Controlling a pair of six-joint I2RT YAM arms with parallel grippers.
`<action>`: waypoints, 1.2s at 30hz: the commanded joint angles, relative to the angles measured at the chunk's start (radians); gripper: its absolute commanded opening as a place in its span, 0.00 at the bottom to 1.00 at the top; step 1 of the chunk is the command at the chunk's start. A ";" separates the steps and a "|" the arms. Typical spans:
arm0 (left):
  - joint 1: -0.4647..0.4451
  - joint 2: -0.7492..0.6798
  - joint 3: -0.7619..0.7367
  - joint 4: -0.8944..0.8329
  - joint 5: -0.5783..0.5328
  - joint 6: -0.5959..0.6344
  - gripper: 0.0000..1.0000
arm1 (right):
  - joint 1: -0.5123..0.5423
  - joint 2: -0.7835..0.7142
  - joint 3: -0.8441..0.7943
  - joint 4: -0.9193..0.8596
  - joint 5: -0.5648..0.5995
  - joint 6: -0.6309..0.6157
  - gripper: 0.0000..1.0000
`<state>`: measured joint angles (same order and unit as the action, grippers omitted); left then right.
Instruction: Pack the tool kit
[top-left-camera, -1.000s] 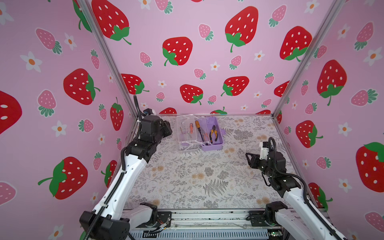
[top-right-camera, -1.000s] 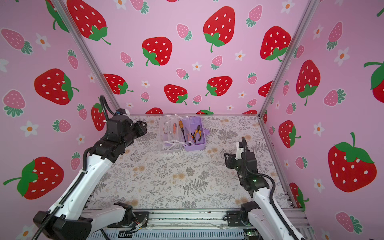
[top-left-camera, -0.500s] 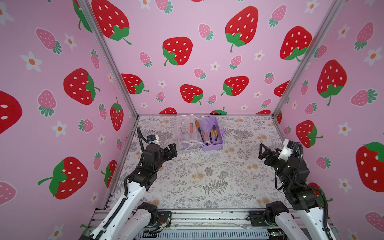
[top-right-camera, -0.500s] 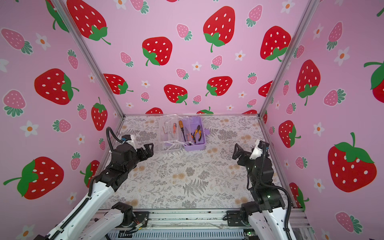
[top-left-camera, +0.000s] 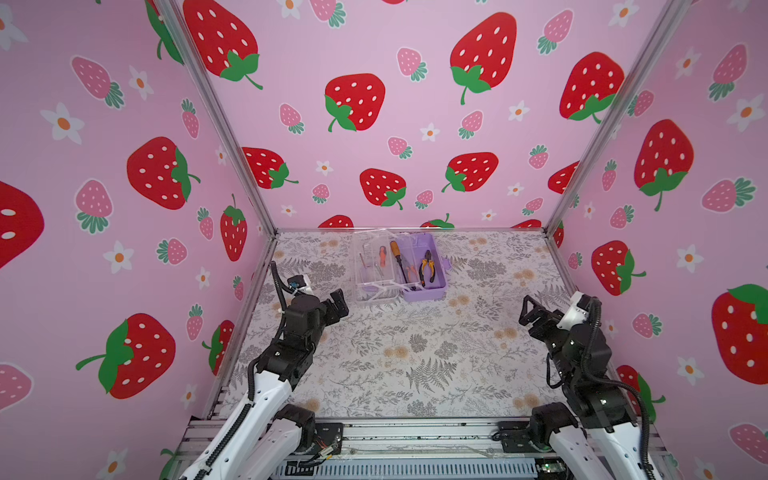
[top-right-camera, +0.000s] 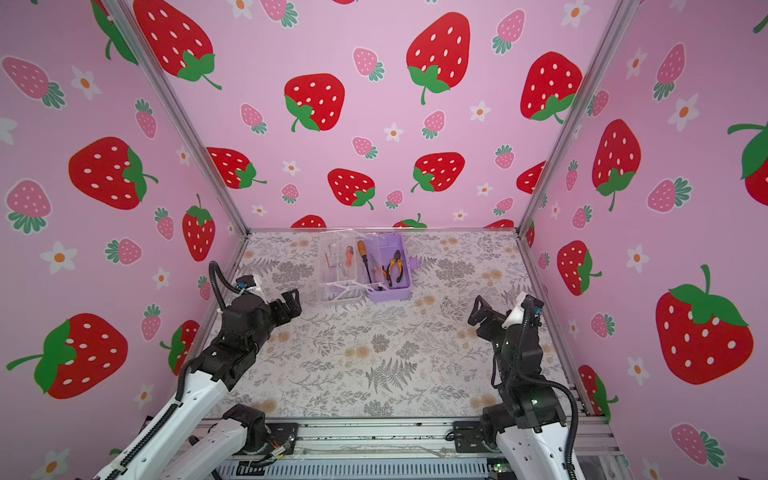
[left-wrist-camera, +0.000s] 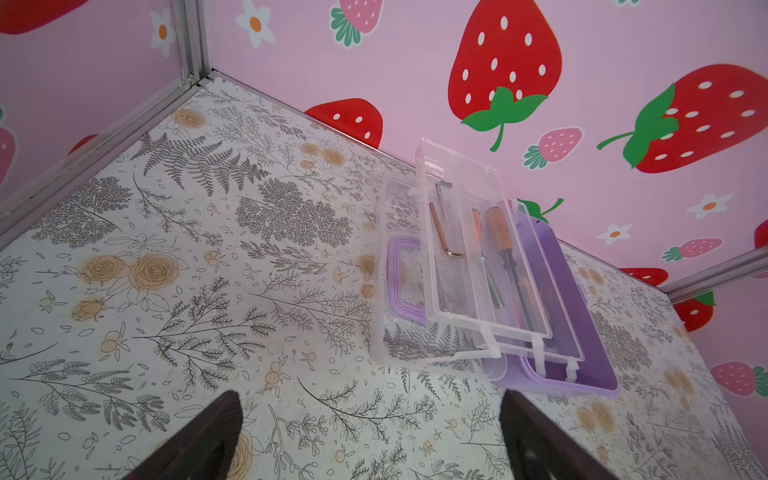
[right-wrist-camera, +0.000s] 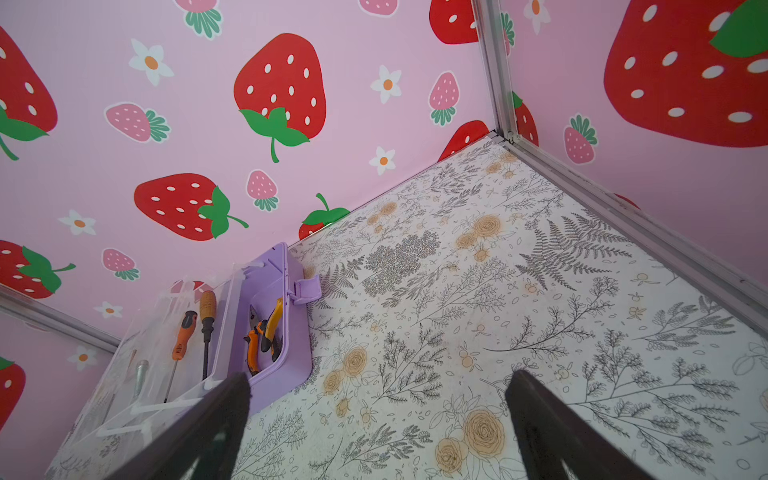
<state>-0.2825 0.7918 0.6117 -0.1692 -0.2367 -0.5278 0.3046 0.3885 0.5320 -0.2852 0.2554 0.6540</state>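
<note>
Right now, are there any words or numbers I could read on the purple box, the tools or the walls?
None can be read. The lilac box, the pliers and the strawberry walls show no words, numbers or signs.
Any brand on the brown-handled screwdriver is too small to tell.

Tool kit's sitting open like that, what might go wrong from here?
The clear tray stands raised on thin hinge arms; closing the clear lid roughly might spill the hex keys in it.
The lid lies flat and transparent, so a grasp may slip off its edge.
The lilac box sits close to the back wall, cramping reach.
</note>
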 joint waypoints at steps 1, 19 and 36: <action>-0.002 0.003 -0.011 0.001 -0.021 -0.009 0.99 | -0.004 0.005 -0.008 0.022 0.014 -0.003 0.99; 0.156 0.352 0.027 0.080 0.317 -0.139 0.62 | -0.003 0.647 0.044 0.364 -0.372 -0.094 0.55; 0.250 0.701 0.103 0.290 0.642 -0.256 0.46 | -0.003 1.178 0.309 0.537 -0.684 -0.070 0.41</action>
<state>-0.0372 1.4731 0.6685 0.0986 0.3790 -0.7742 0.3046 1.5257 0.8047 0.1947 -0.3668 0.5640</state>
